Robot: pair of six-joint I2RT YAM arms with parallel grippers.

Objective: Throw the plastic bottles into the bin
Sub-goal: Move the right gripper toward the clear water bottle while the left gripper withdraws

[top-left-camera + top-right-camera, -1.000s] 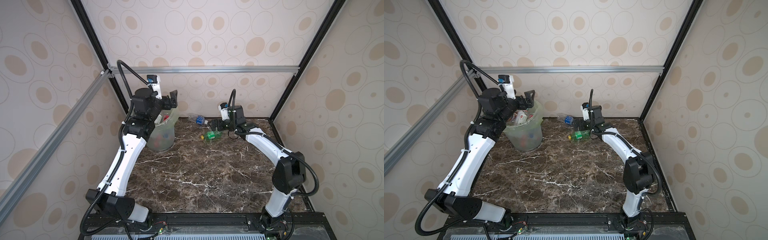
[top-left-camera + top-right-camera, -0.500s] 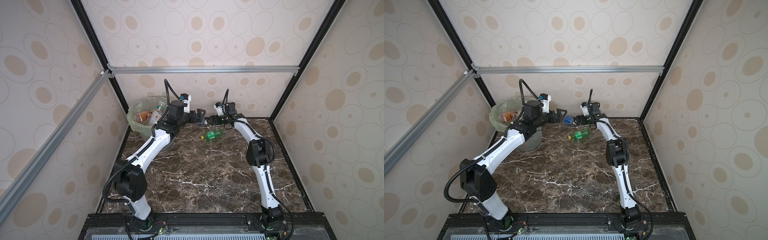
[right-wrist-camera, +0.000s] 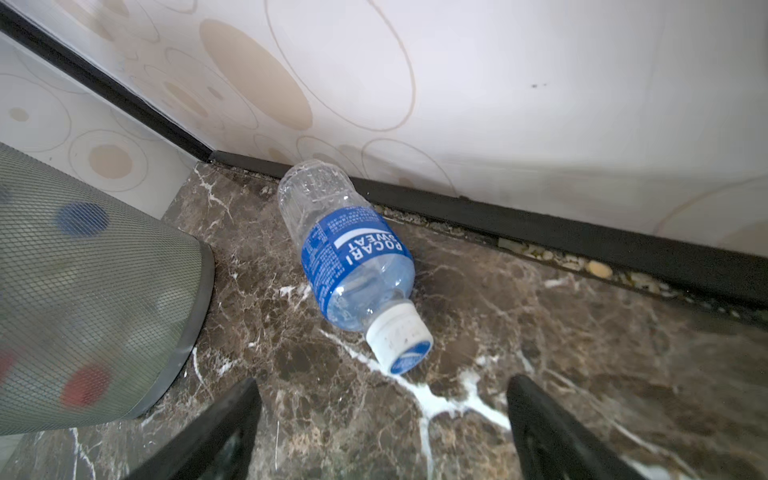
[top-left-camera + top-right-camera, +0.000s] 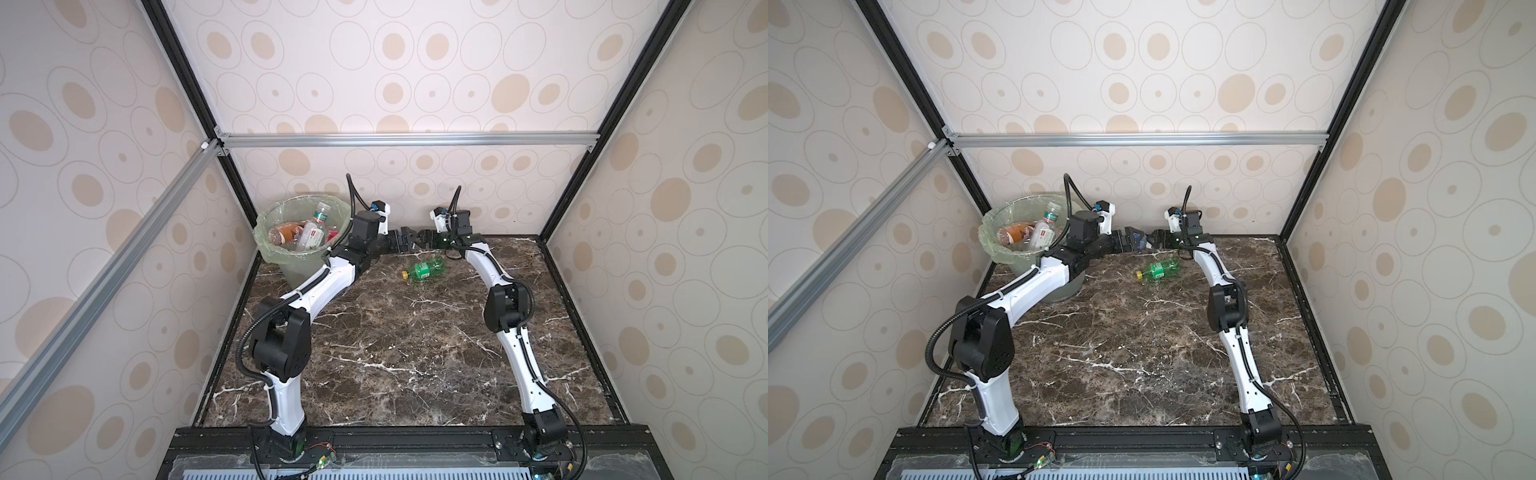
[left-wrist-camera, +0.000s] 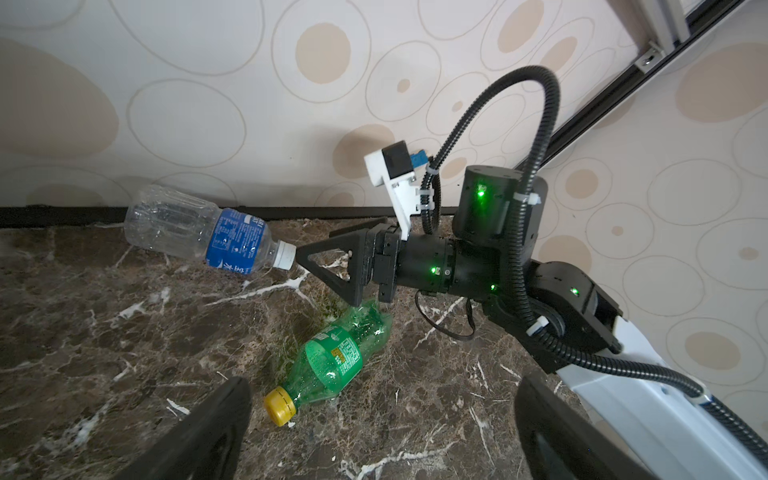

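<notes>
A clear plastic bottle with a blue label lies by the back wall, its white cap pointing at my right gripper. That gripper is open with nothing between its fingers, just short of the cap. A green bottle with a yellow cap lies on the marble nearer the front. My left gripper is open over the table beside the green bottle. In both top views the left gripper and the right gripper nearly meet tip to tip and hide the blue-labelled bottle. The bin holds several bottles.
The bin stands in the back left corner, close to the blue-labelled bottle. The back wall rises right behind both grippers. Marble table stretches toward the front. Black frame posts mark the back corners.
My left arm swung from above the bin to the right and down to the back centre. My right gripper reached down and back toward the blue-labelled bottle. Both bottles on the table stayed put.
</notes>
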